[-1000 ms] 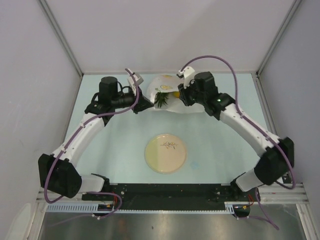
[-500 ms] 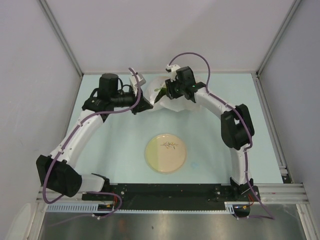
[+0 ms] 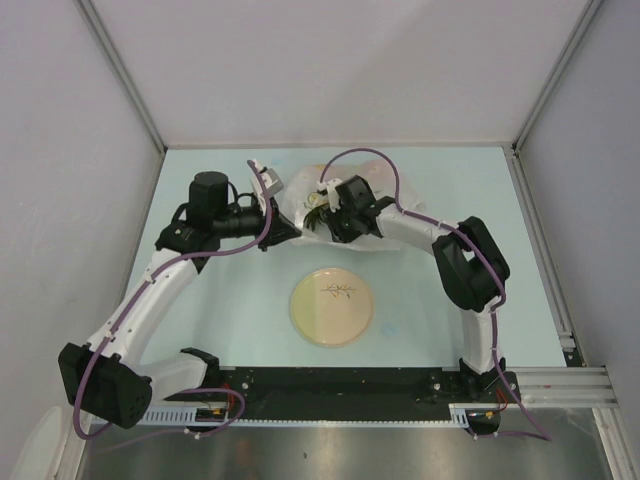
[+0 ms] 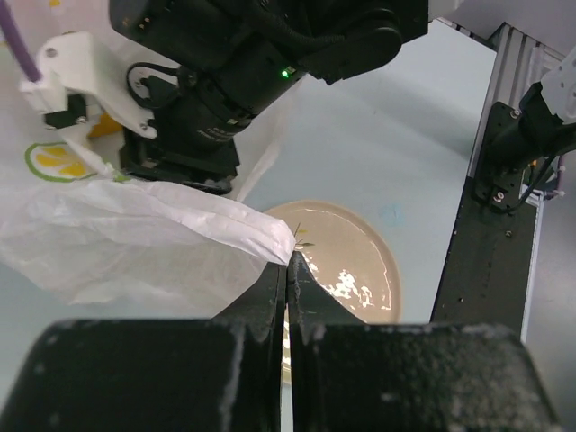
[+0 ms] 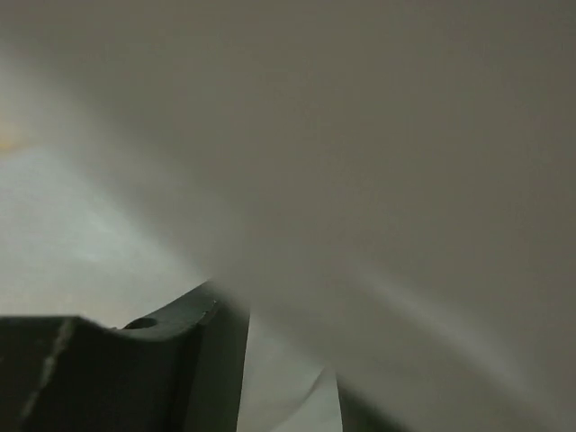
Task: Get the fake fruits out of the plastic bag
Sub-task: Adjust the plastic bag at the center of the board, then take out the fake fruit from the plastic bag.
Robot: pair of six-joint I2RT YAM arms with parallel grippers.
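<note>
Translucent white lemon-printed plastic bag (image 4: 135, 243): our left gripper (image 4: 287, 270) pinches its edge; our right gripper (image 3: 325, 208) sits in its mouth, jaw spread unclear to us

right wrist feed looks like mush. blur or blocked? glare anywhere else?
Right wrist: nearly the whole frame is soft grey-white blur, apparently something too close to focus on; only one dark finger reads. Left wrist: sharp, the plastic bag shows crisp crinkles, with speckled glare on the plate. Top external: even light, sharp, no hard shadows.
</note>
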